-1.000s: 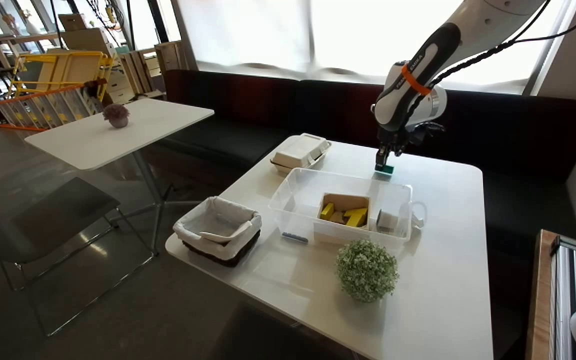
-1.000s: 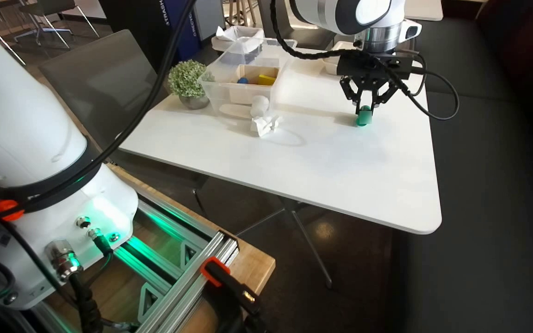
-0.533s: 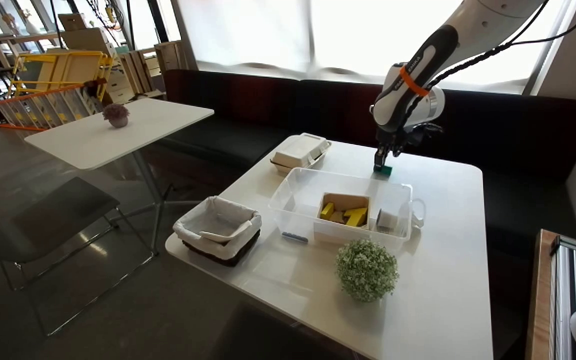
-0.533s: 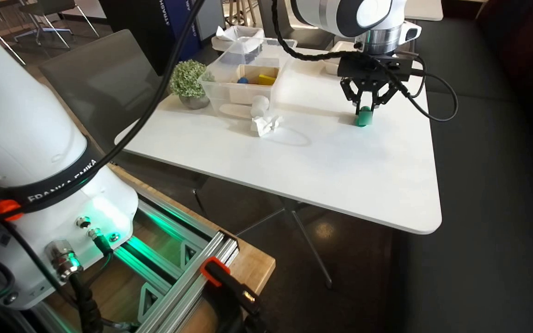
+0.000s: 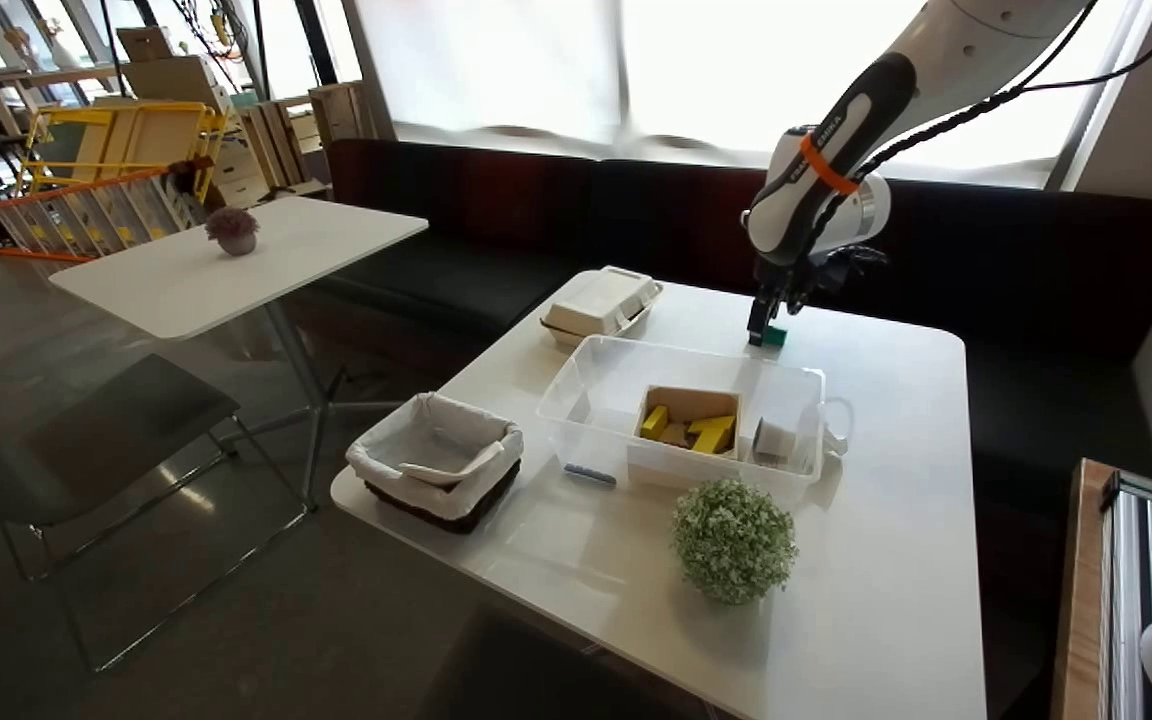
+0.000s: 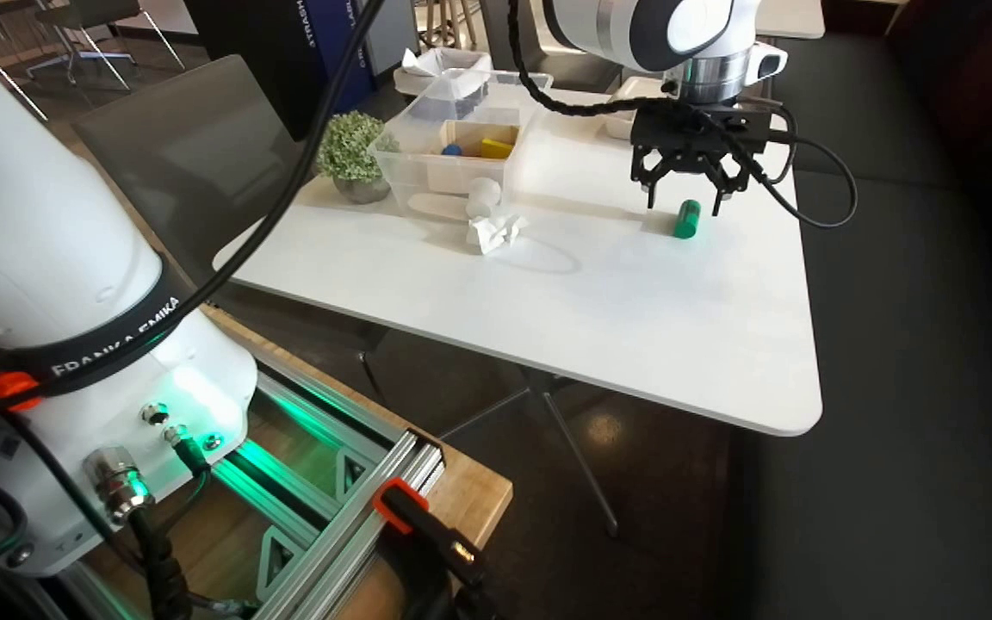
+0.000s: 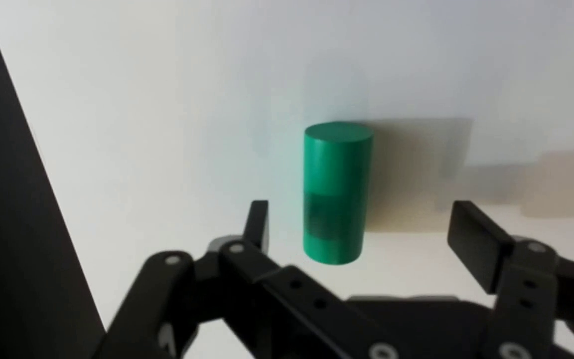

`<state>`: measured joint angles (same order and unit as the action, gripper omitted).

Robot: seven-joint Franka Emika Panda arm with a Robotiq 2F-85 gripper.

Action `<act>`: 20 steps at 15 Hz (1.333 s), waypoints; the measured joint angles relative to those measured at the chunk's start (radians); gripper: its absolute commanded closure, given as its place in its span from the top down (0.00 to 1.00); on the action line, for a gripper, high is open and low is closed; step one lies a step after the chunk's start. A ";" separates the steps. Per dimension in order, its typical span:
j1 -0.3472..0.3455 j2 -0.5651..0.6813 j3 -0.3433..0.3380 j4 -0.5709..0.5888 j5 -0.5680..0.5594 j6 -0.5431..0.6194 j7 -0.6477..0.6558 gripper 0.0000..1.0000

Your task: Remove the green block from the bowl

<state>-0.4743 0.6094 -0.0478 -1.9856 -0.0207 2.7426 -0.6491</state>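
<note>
The green block (image 7: 336,194) rests on the table (image 5: 891,520) outside the plastic tub (image 5: 701,370), so the removal looks done. The gripper (image 6: 683,210) straddles it, jaws wide and not touching, likely so rising leaves it undisturbed

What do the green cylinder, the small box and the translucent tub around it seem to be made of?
Green cylinder: perhaps plastic or painted wood; smooth, softly shiny, no grain visible.
Small box: maybe cardboard or wood; matt, light brown.
Translucent tub: probably plastic, slightly cloudy, shiny; the small box shows through its wall.
</note>
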 measured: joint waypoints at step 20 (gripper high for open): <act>0.107 -0.040 -0.111 0.099 -0.102 -0.399 0.176 1.00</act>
<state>-0.3674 0.5696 -0.1586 -1.8862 -0.1229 2.3438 -0.4726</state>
